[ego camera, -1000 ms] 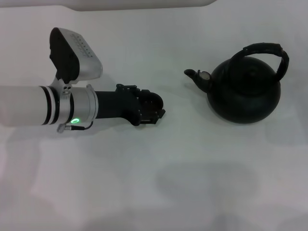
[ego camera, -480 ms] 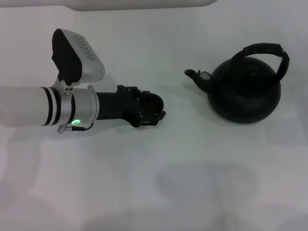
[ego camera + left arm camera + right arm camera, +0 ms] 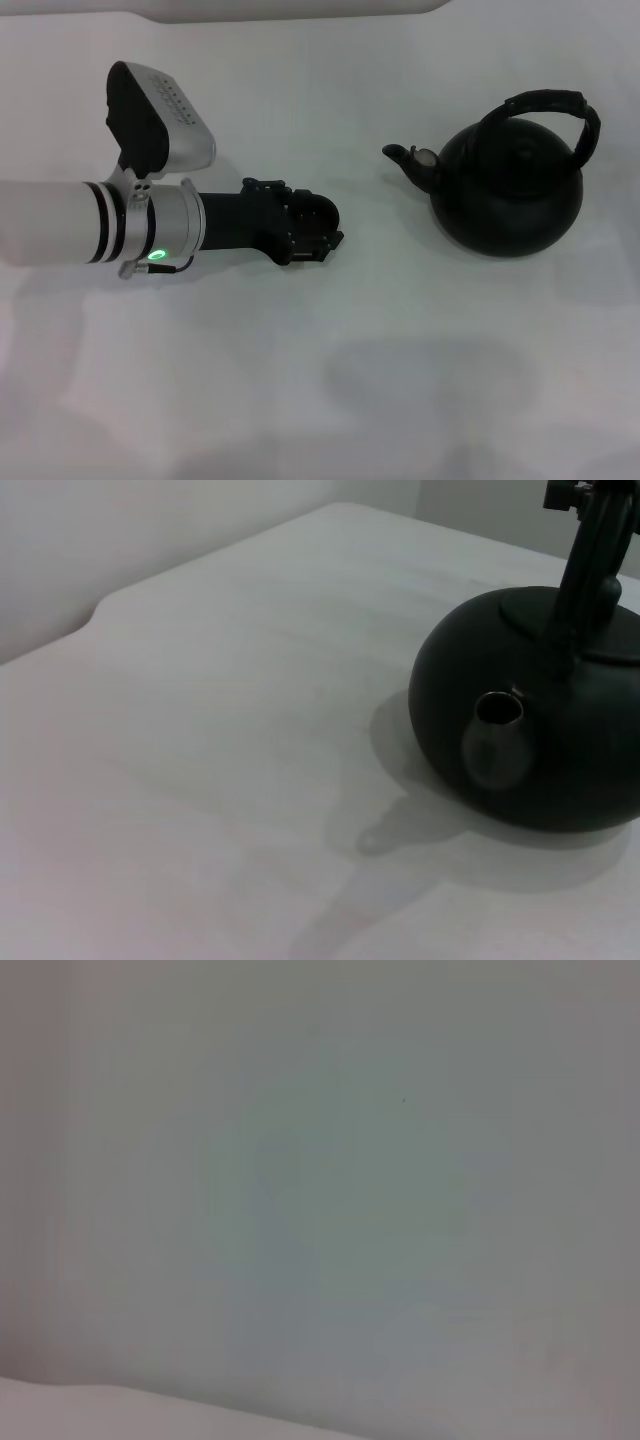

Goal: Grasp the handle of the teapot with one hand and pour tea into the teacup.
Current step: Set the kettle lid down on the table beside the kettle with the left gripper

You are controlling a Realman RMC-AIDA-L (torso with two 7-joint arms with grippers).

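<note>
Head view: large round matte black teapot [image 3: 508,195] sits upright on the plain white table [image 3: 400,380] at about 3 o'clock from frame centre, short curved spout [image 3: 412,160] with pale tip pointing toward 9 o'clock, thick black ribbed arched handle [image 3: 552,108] standing over the top. Left arm comes in horizontally from 9 o'clock, white forearm with a green LED lit near the wrist; the black left pincer [image 3: 318,228] hangs over the table at roughly 10 o'clock from centre, aimed toward the pot but well apart from the spout, a small dark round cup between its fingers. Can't tell if the left pincer is released or clenched, the spacing of the fingers doesn't resolve. Left wrist view: teapot seen spout-on, spout mouth facing the camera, handle base rising from the lid area, shadow thrown on the table. Right wrist view: blank pale surface only; right pincer not in view
</note>
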